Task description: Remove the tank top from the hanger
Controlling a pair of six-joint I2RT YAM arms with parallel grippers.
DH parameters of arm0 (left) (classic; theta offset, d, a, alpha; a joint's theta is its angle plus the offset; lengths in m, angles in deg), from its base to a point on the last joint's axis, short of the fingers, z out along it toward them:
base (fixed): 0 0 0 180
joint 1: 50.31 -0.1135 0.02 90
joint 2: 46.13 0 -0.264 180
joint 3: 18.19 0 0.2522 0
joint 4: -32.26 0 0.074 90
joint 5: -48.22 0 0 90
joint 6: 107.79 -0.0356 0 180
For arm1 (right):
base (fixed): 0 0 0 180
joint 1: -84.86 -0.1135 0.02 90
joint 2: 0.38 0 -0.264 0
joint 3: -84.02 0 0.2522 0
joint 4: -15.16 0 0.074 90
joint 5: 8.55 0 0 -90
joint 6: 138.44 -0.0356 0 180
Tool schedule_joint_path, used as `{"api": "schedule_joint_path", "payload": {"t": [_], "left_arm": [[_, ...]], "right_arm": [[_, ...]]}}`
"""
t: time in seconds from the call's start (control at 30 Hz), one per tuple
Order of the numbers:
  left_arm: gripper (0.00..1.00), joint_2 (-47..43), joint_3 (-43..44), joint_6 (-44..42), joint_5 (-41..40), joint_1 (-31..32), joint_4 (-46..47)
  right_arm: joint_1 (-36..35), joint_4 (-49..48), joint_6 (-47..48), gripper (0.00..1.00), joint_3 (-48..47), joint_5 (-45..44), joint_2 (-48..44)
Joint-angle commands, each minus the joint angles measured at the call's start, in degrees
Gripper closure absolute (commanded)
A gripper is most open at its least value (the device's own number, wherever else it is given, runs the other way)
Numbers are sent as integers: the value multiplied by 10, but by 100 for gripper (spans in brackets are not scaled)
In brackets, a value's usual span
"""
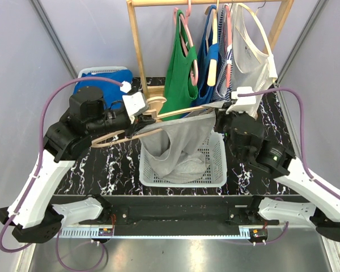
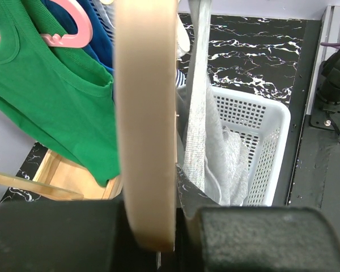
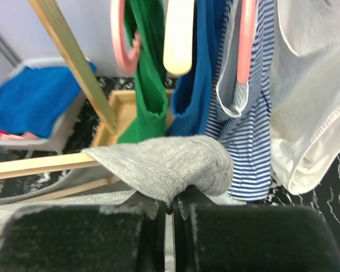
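Grey tank top [image 1: 175,144] sags over a white basket [image 1: 216,164] — its edge pinched in the right end effector [image 1: 220,117], the left end effector [image 1: 143,117] clamping the wooden hanger [image 1: 178,113].

Robot lab cell: grey partition walls [image 1: 22,56], marbled table [image 1: 110,167], wooden garment rack [image 1: 137,45].

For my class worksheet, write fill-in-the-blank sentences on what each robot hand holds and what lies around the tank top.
1. The left hand is shut on a hanger made of ____.
2. The right hand pinches a tank top coloured ____.
3. The tank top's lower end hangs into a basket coloured ____.
4. On the rack behind, the top hanging nearest the left hand is ____.

Missing words: wood; grey; white; green.
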Motion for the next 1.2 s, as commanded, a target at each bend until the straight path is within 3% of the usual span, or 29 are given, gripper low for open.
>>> {"api": "schedule_joint_path", "payload": {"t": [0.0,0.17,0.4,0.6,0.77,0.93,1.0,1.17], "left_arm": [[100,-22,4,-12,20,-1,3],[100,-28,24,-20,98,-2,-35],[100,-16,55,0,87,-2,-24],[100,6,92,92,41,-2,71],[100,47,130,149,-19,3,123],[100,85,140,160,-63,9,146],[100,87,120,160,-77,20,174],[100,91,97,179,-82,29,210]], "right_arm": [[61,17,0,100,22,-35,11],[198,44,-33,100,30,72,6],[204,51,-54,100,56,160,31],[185,-27,-69,95,135,287,7],[90,-96,-15,85,167,263,-6],[85,-141,-6,68,156,282,-32],[84,-155,2,54,147,281,-48],[84,-179,0,37,149,292,-86]]}}
